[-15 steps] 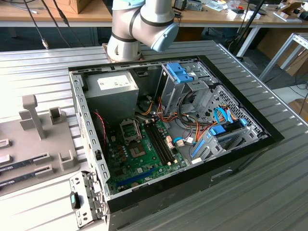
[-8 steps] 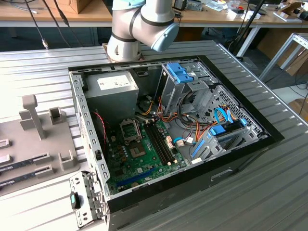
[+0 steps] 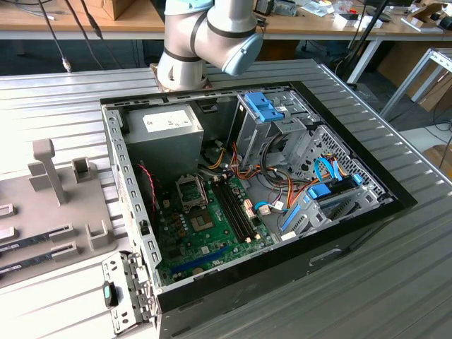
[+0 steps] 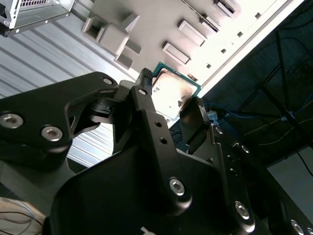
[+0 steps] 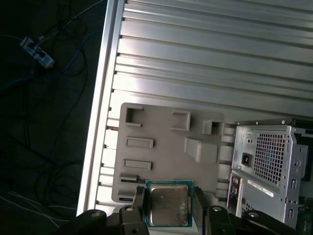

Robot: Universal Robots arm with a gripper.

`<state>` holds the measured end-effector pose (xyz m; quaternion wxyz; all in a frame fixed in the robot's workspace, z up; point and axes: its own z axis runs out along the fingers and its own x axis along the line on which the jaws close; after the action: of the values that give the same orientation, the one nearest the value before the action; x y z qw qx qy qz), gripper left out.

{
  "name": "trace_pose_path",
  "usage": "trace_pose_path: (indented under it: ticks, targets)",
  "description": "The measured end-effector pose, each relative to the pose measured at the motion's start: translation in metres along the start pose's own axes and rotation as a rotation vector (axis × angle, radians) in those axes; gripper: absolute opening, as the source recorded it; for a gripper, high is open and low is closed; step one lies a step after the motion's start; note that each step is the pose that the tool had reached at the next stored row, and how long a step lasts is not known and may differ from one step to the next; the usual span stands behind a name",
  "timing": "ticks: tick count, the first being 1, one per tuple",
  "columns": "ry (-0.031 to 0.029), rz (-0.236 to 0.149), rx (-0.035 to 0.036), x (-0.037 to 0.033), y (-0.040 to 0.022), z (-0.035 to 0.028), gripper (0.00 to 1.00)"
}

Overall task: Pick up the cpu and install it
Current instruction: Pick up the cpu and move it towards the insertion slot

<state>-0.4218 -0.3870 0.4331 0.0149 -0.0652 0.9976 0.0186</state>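
Note:
The cpu (image 5: 168,203) is a flat square chip with a silvery top and a thin green rim. It hangs well above the table, over the near edge of the grey fixture tray (image 5: 161,147). My gripper (image 5: 169,208) is shut on it, one black finger against each of two opposite sides. In the second wrist view the cpu (image 4: 172,90) sits between the same fingertips (image 4: 145,82) of the gripper (image 4: 168,98). The silvery square socket frame (image 3: 191,189) lies on the green motherboard (image 3: 212,236) inside the open computer case (image 3: 134,205). The arm (image 3: 212,32) stands behind the case.
The grey fixture tray (image 3: 70,219) at the exterior view's left has upright posts and holds two memory sticks (image 3: 39,236). Inside the case are a power supply (image 3: 166,123), blue drive brackets (image 3: 265,106) and loose cables (image 3: 282,191). The ribbed metal table (image 3: 381,282) surrounds it.

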Motion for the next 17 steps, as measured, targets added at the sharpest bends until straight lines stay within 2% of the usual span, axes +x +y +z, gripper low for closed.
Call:
trace_pose_path:
  ticks: [11, 17]
  targets:
    - [0.0001, 0.000, 0.0005, -0.0117, -0.0016, 0.0009, 0.47]
    - [0.0001, 0.000, 0.0009, -0.0203, -0.0027, 0.0015, 0.47]
